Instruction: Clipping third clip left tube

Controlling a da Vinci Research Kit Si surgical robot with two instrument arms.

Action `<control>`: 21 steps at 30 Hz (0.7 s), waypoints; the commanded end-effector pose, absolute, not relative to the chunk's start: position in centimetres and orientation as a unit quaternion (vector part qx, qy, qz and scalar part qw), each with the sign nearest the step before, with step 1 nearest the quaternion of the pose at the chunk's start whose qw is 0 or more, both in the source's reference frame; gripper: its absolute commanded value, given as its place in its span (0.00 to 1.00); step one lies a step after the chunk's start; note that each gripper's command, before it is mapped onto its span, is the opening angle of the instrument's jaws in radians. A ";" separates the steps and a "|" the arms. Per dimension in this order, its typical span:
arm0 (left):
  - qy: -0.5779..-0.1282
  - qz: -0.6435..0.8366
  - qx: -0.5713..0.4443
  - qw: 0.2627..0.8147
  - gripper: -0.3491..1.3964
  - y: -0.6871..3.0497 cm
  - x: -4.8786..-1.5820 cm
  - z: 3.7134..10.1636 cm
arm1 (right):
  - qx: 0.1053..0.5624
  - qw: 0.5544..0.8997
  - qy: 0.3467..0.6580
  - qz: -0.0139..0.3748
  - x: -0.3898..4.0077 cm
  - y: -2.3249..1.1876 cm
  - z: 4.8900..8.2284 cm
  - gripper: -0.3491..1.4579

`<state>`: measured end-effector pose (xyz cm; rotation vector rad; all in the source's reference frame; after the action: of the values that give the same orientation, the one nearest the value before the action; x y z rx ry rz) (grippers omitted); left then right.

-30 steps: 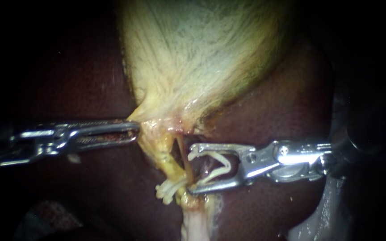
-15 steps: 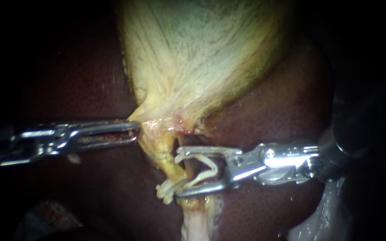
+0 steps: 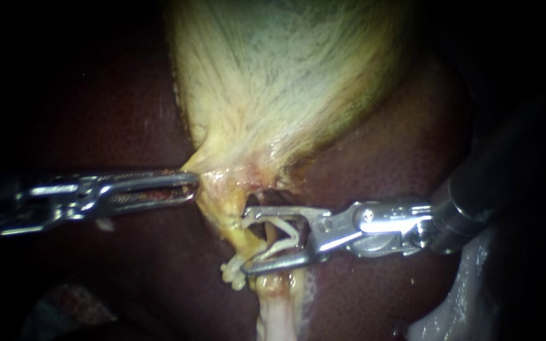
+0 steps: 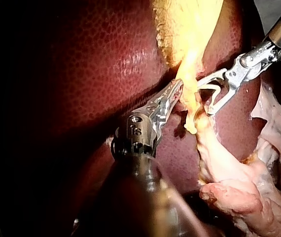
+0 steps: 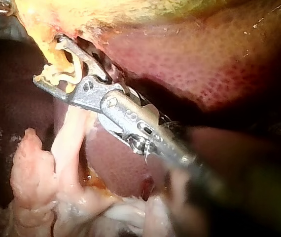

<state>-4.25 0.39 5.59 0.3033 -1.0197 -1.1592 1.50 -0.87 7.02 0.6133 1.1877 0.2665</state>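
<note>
Below the gallbladder (image 3: 285, 82), the left tube (image 3: 230, 222) runs down as a yellowish strand to the white clips (image 3: 232, 273) set on it. The right instrument (image 3: 245, 243) reaches it with jaws standing wide and holding an open clip (image 3: 293, 239) between them; whether the tube lies fully inside the clip is hard to make out, because a thinner brownish tube (image 3: 268, 235) and the upper jaw cover that place. At the left, the left instrument (image 3: 191, 184) is clenched on the gallbladder's neck, its shaft lost in the dark over the liver (image 3: 399, 177).
</note>
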 end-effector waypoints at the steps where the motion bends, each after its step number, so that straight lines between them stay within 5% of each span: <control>1: -0.460 -0.520 0.138 0.707 0.00 0.39 -4.25 5.58 | 0.283 0.777 0.548 0.123 1.51 -0.88 7.03 0.52; 21: -0.460 -0.520 0.139 0.706 0.00 0.38 -4.34 5.55 | 0.293 0.779 0.542 0.117 2.00 -1.15 7.04 0.52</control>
<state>-4.35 0.38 5.54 0.3106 -1.0220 -1.1548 2.02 -1.16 7.04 0.6359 1.1683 0.2497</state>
